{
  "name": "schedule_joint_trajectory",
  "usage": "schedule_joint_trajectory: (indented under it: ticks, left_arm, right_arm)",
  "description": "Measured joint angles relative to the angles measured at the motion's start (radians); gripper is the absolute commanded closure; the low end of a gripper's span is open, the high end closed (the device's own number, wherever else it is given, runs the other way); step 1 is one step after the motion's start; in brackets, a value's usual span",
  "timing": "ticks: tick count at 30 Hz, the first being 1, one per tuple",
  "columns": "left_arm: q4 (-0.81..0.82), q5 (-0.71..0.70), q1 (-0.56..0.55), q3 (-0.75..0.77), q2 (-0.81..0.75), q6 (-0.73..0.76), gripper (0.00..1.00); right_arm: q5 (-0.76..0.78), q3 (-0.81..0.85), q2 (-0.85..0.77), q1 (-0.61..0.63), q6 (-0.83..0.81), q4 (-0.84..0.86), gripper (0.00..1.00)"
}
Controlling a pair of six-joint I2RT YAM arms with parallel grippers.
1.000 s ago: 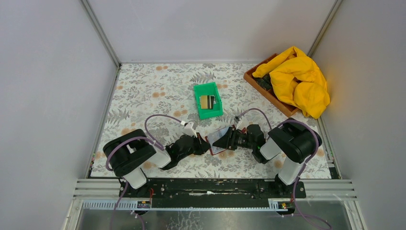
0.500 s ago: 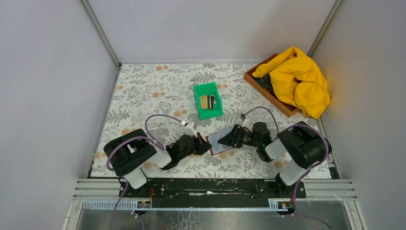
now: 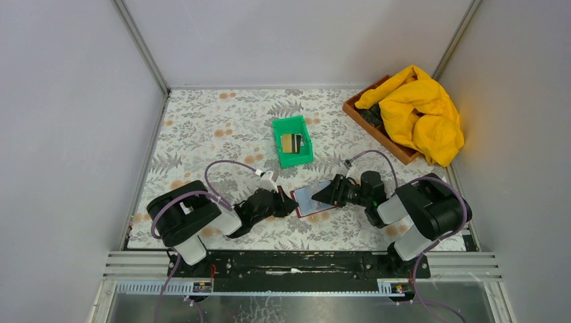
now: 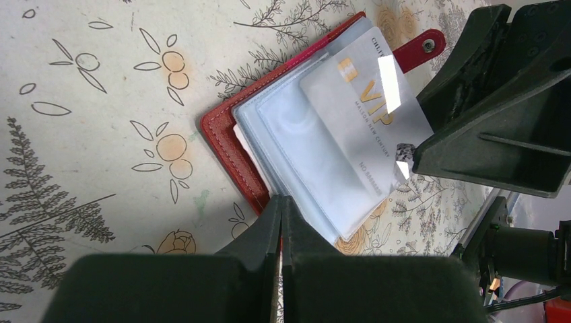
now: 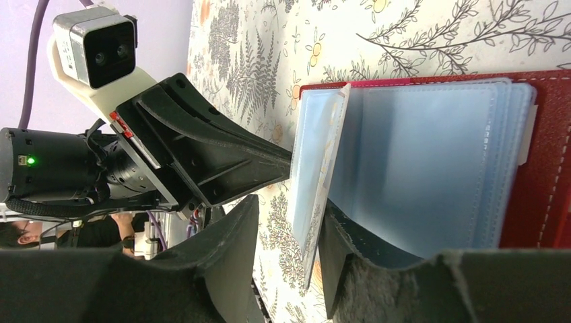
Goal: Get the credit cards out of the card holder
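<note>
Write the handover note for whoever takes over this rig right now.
Left gripper: shut, tips at the edge of the open wallet; pinching or pinning it, cannot tell which.
Right gripper: open, jaws either side of a silver card that sticks partway out of its sleeve.
Done: at least two cards lie in the green bin.
Left: close on the silver card, pull it free, probably drop it in the bin; then check the other sleeves, whose contents are not visible.

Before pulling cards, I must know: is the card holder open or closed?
Open. The card holder lies spread on the table, snap tab unfastened, pale sleeves exposed, a silver card showing.
</note>
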Motion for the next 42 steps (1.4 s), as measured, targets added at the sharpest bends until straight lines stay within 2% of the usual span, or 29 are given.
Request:
schedule_joint_trajectory:
  ticks: [6, 16, 22, 35, 42]
  left_arm:
    - [-0.001, 0.0, 0.0, 0.0, 0.0, 0.0, 1.0]
    - [-0.003, 0.0, 0.0, 0.0, -0.002, 0.0, 1.0]
    - [-0.003, 0.001, 0.0, 0.0, -0.002, 0.001, 1.0]
    - [-0.016, 0.008, 0.0, 0.002, -0.01, 0.007, 1.0]
    - [-0.016, 0.014, 0.0, 0.002, -0.01, 0.013, 1.0]
  right_arm:
    - [0.016, -0.002, -0.038, -0.007, -0.034, -0.063, 0.63]
    - [0.14, -0.002, -0.181, -0.009, -0.134, -0.296, 0.79]
    - [0.204, -0.002, -0.247, -0.011, -0.177, -0.409, 0.99]
    - [0.315, 0.011, -0.413, -0.012, -0.228, -0.572, 1.0]
    - [0.321, 0.096, -0.467, -0.013, -0.255, -0.651, 1.0]
